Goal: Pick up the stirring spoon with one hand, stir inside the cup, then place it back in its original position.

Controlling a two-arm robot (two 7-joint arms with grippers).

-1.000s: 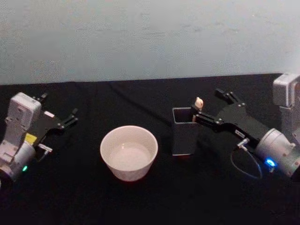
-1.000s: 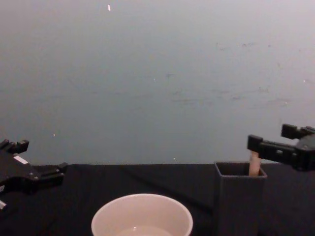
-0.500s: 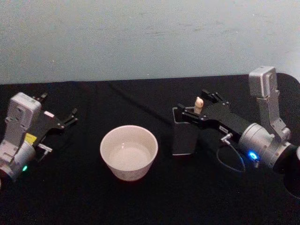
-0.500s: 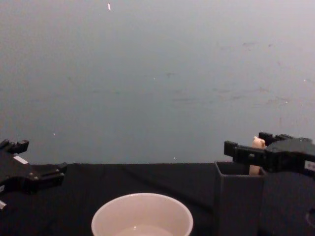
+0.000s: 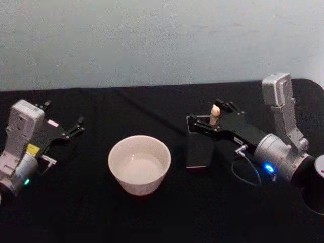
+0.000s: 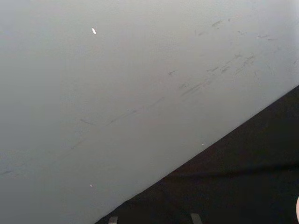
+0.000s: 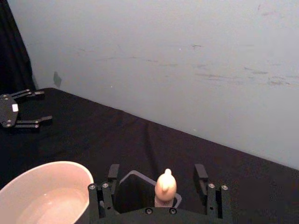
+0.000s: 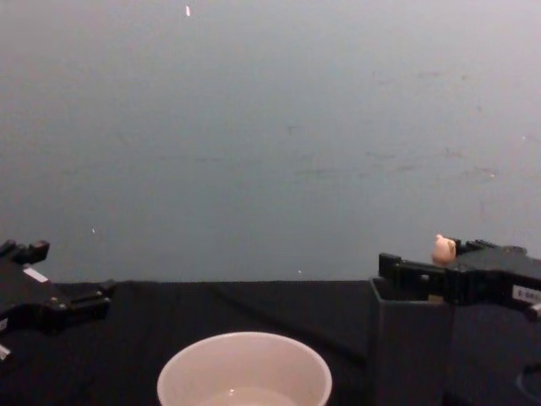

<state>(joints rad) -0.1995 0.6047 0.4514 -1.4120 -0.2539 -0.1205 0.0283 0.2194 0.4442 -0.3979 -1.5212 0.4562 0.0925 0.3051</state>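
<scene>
The stirring spoon [image 5: 215, 110] stands upright in the dark grey square holder box [image 5: 198, 152], its cream knob [image 7: 165, 185] sticking out above the rim. My right gripper [image 5: 207, 115] is open at the height of the knob, with one finger on each side of the spoon and not touching it. In the chest view the knob [image 8: 443, 249] shows just over the right gripper [image 8: 423, 259] and the holder [image 8: 406, 338]. The off-white cup [image 5: 139, 164] stands left of the holder. My left gripper [image 5: 66, 129] rests open at the far left.
A black cloth [image 5: 152, 217] covers the table, with a pale blue-grey wall [image 5: 152, 40] behind it. A thin cable [image 5: 248, 174] loops below the right wrist. The right wrist view shows the cup [image 7: 42, 191] close beside the holder [image 7: 135, 178].
My right gripper has swung left and forward, going from beside the holder to straddling the spoon's knob. The left arm, the cup and the holder have not moved.
</scene>
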